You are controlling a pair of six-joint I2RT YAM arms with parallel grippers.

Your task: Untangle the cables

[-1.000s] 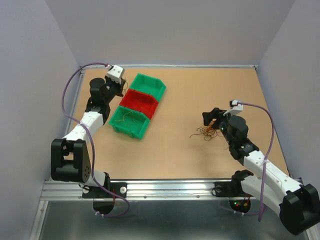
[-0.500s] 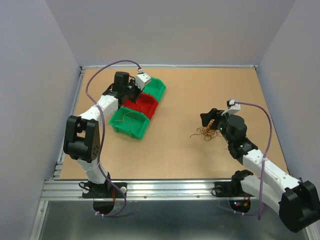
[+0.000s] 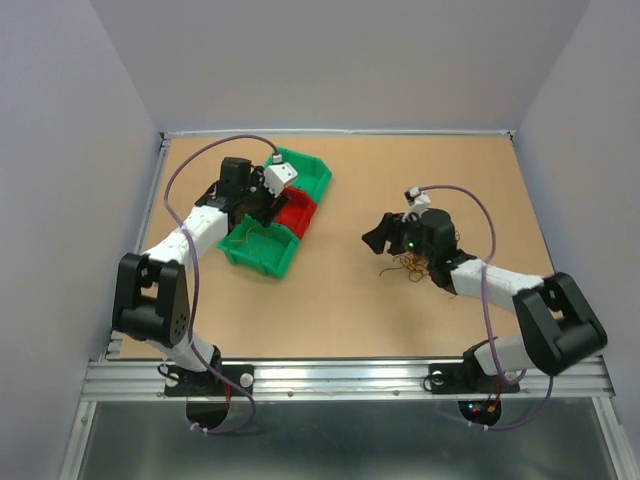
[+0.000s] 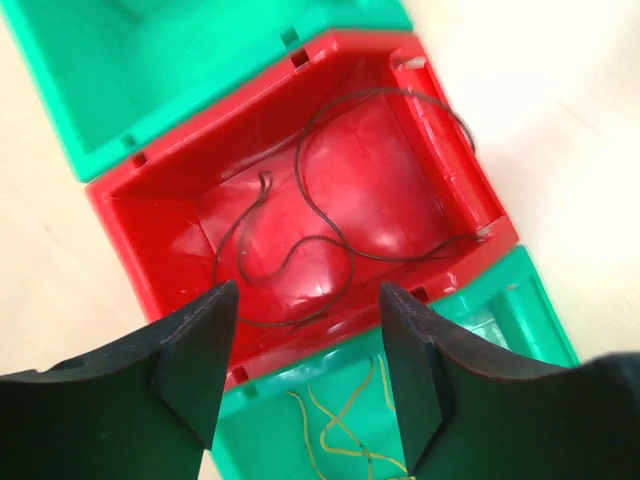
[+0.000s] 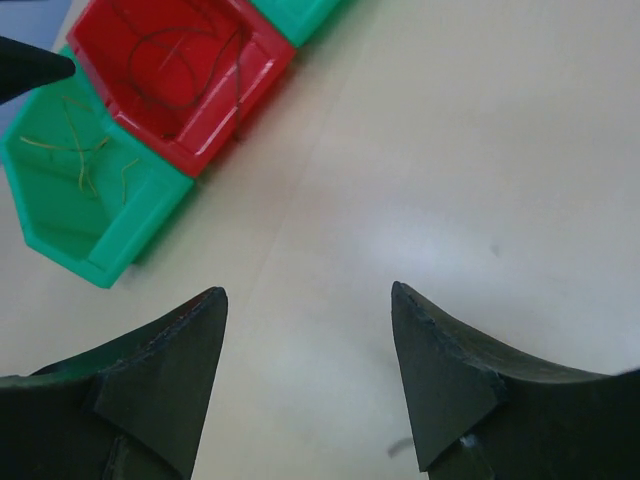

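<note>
While left gripper (image 4: pixel 305 290) and right gripper (image 5: pixel 306 290) gape empty, tan table (image 3: pixel 340 300) between grey walls (image 3: pixel 350 60).

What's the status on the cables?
Left fingers open, empty, over red bin; dark wires inside. Right fingers open, empty; clump on table. Nothing blocking.

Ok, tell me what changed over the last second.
The left gripper swung right from beside the bins to above the red bin, and its jaws opened. The right gripper swung left toward the bins, jaws open. Bins and clump stayed put.
</note>
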